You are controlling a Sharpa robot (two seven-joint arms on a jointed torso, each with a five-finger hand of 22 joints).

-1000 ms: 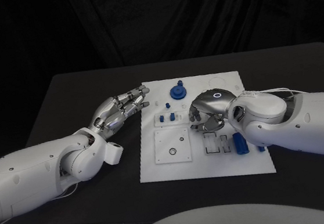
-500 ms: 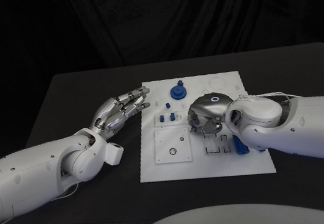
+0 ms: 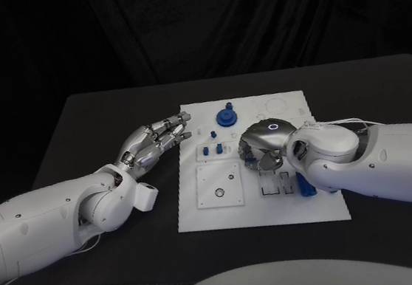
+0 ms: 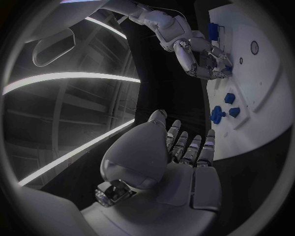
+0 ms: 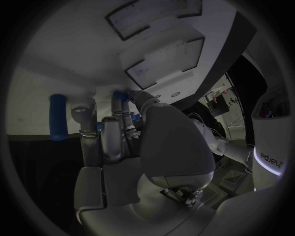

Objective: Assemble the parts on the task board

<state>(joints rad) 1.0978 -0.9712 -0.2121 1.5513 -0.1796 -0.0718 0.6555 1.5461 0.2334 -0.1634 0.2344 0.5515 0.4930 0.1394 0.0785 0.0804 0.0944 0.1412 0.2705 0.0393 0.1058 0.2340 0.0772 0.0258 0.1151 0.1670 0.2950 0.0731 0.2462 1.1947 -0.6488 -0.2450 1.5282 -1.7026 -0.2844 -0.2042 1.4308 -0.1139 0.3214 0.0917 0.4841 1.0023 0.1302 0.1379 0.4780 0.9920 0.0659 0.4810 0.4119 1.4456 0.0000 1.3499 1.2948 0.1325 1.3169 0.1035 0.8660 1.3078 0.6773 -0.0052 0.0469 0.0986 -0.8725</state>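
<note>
Right hand [image 3: 262, 144], silver, poised fingers-down over the middle of the task board [image 3: 211, 216]; its fingers [image 5: 120, 114] are bunched narrow, with a small blue piece [image 5: 121, 95] at their tips — pinched or merely touched, I cannot tell. Left hand [image 3: 152, 141], silver, hovers at the board's left edge, fingers straight and slightly apart, holding nothing. Risk: the small piece, apparently smooth hard plastic, could tilt or skid from between metal fingertips if pressed off-axis, and jam in or miss its recess; the hand hides its own contact point from the head view, so misalignment could go unnoticed. The right arm also lies close over a blue cylinder [image 3: 306, 185] resting loose on the board's near right part — a sweep of the arm could roll it off. The board itself looks like a thin, rigid white plate lying flat on the matte black table [image 3: 75, 135]; nothing visibly pins it, so a sideways push might slide it. Other items: a knob-like blue part [image 3: 225, 116] standing near the far edge, small blue pieces [image 3: 213, 147] mid-board, a square recessed panel [image 3: 220, 184] at the near left, rectangular slots [image 3: 269, 183] beside it.
</note>
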